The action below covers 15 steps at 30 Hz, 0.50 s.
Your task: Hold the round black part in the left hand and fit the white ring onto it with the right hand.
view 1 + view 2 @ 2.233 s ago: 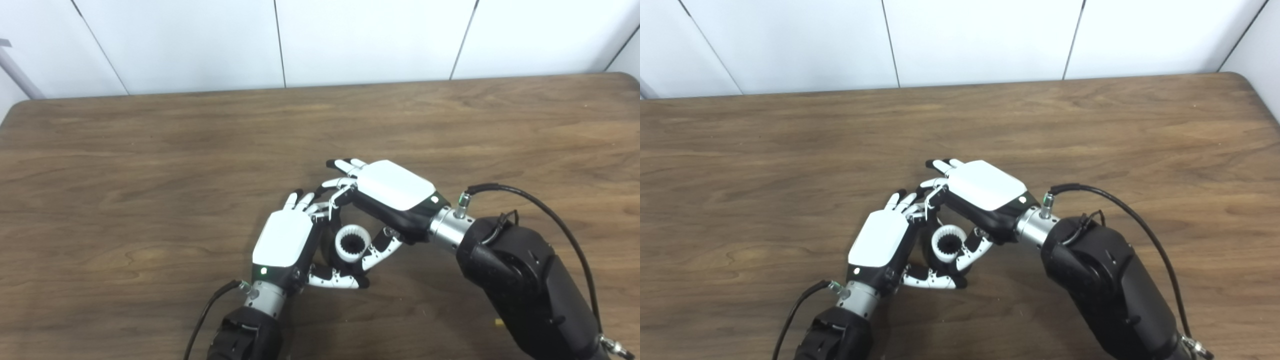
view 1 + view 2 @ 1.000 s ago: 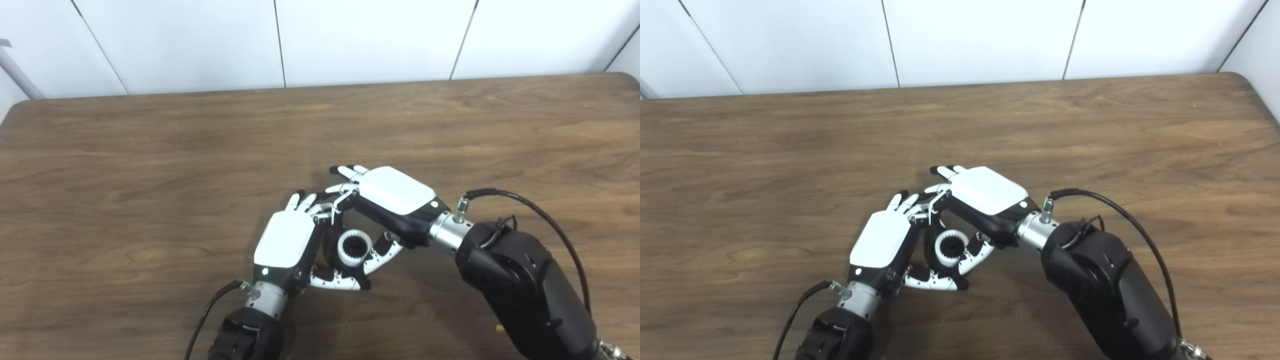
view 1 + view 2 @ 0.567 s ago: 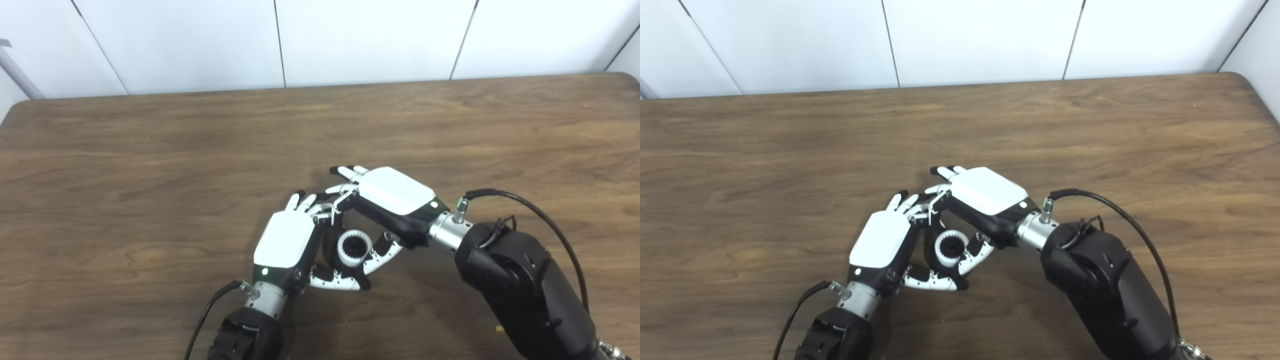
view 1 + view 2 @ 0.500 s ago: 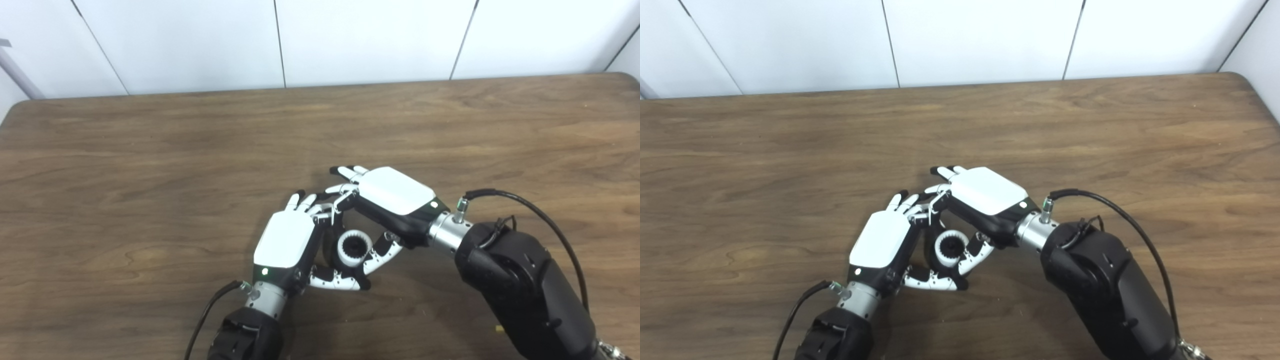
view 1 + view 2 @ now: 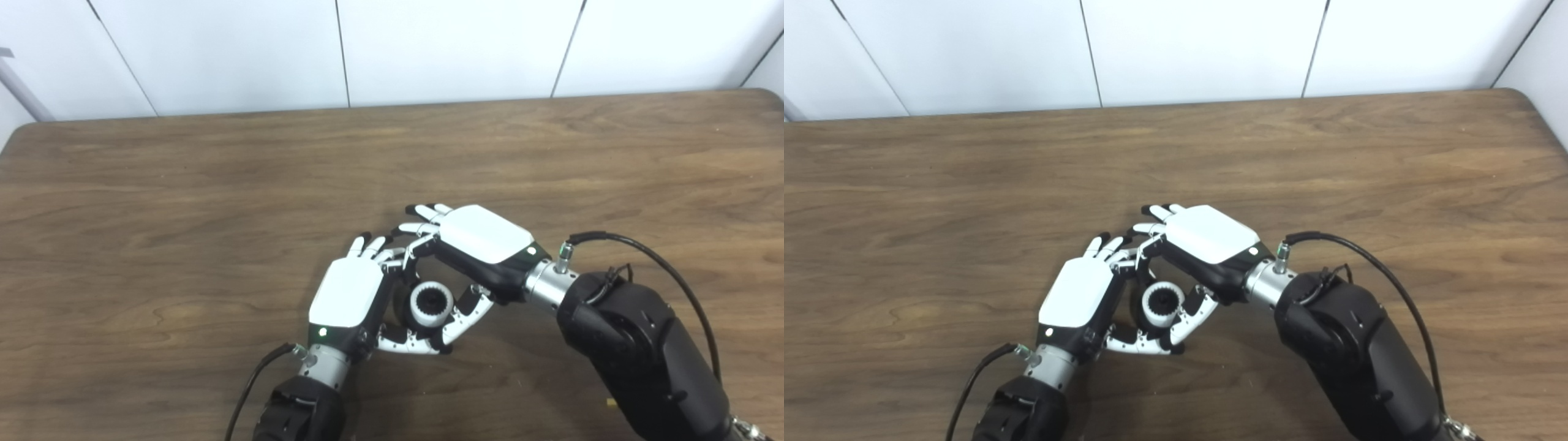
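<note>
Both hands met low over the brown wood-grain surface (image 5: pixel 184 202), near its front edge. The left hand (image 5: pixel 346 293), white-backed, curled its fingers (image 5: pixel 404 346) around the round black part (image 5: pixel 402 309); most of that part was hidden behind the hand. The small white ring with a toothed inner bore (image 5: pixel 431 304) sat against the black part's open face, looking seated or nearly so, though how deep could not be told. The right hand (image 5: pixel 484 245) arched over from the right, its thumb beside the ring's lower right edge and its upper fingers (image 5: pixel 422 228) spread above. Whether it actually pinched the ring could not be seen.

Risks, as judged: a slightly tilted ring could jam on its teeth under pressure. Withdrawing the right thumb might drag a loosely seated ring off. Crowded fingers could nudge the left grip and rotate the part.
</note>
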{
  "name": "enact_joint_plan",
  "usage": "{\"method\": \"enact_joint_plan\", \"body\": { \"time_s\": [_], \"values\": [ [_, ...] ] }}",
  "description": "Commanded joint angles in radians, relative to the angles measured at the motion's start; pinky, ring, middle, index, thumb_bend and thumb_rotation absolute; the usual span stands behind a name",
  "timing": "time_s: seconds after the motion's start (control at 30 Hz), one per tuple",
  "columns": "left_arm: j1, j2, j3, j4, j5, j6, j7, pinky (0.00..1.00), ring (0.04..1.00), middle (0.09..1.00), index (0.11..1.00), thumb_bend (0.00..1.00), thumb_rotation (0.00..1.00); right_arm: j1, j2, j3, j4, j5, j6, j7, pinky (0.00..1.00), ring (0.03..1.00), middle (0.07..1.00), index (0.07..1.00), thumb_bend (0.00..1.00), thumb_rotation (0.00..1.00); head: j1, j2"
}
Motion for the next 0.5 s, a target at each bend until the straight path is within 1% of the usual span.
{"method": "enact_joint_plan", "body": {
  "time_s": [0.0,0.3,0.47],
  "values": [
    [-0.011,-0.003,-0.001,-0.030,0.012,-0.001,0.005,1.00,0.930,0.815,0.486,0.52,0.05,-0.023,0.008,-0.010,-0.031,0.003,-0.003,-0.010,1.00,1.000,0.909,0.629,1.00,0.31,0.001,0.000],
    [-0.013,-0.003,-0.002,-0.031,0.010,0.004,0.005,1.00,0.929,0.813,0.485,0.52,0.05,-0.023,0.005,-0.011,-0.030,0.004,-0.009,-0.011,1.00,1.000,0.902,0.625,1.00,0.31,-0.001,0.001],
    [-0.015,-0.001,-0.002,-0.028,0.008,0.006,0.008,1.00,0.929,0.812,0.485,0.52,0.05,-0.025,-0.005,-0.024,-0.035,0.005,-0.006,-0.009,1.00,1.000,0.905,0.627,1.00,0.32,-0.002,0.000]
  ]
}}
